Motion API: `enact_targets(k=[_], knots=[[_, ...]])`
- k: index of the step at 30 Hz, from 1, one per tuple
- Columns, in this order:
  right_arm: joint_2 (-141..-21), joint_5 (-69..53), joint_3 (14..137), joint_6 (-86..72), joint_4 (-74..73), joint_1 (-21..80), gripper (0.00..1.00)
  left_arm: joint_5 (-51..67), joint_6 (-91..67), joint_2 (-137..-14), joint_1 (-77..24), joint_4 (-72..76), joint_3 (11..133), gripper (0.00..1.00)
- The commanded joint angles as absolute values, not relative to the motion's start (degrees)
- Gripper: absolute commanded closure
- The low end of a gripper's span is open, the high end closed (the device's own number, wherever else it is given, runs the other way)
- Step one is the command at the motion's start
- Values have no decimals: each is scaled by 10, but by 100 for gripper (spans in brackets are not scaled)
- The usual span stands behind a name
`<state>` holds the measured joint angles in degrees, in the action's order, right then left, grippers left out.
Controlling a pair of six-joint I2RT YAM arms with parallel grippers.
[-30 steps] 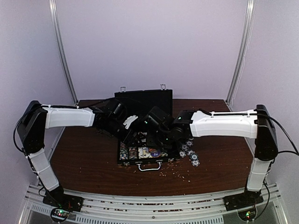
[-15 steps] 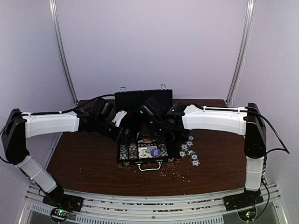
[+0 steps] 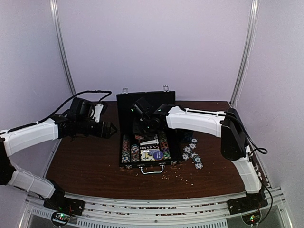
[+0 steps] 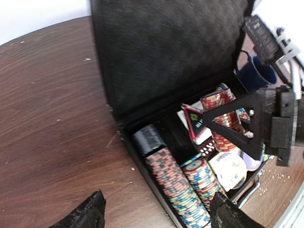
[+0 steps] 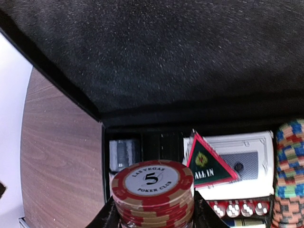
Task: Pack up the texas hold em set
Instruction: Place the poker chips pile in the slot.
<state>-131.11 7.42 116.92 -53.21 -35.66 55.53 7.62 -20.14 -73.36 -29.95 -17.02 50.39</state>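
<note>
The right hand [image 5: 154, 211] holds red chips [image 5: 153, 187] just over the case [image 5: 166, 57]. The left hand [image 4: 159, 216], farther off, is open and empty.

Loose chips [image 3: 195, 156] lie right of the briefcase [image 3: 164, 100].

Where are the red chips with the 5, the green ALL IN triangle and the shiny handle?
red chips [image 5: 153, 179]: right wrist view, top chip's face.
ALL IN triangle [image 5: 207, 167]: right wrist view, its green middle.
handle [image 3: 152, 171]: top view, middle of the bar.
</note>
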Motion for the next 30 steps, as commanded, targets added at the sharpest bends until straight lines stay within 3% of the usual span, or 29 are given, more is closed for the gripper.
enact_targets(k=[1, 18, 30], knots=[[-1333, 62, 1220, -517, -330, 543, 70, 67, -211, -707, -281, -168, 490, 22], [-1427, -7, 1302, -490, -302, 522, 72, 60, -216, -708, -274, -171, 486, 22], [-1436, -39, 1290, -497, -317, 531, 74, 66, -219, -725, -273, -165, 483, 22]])
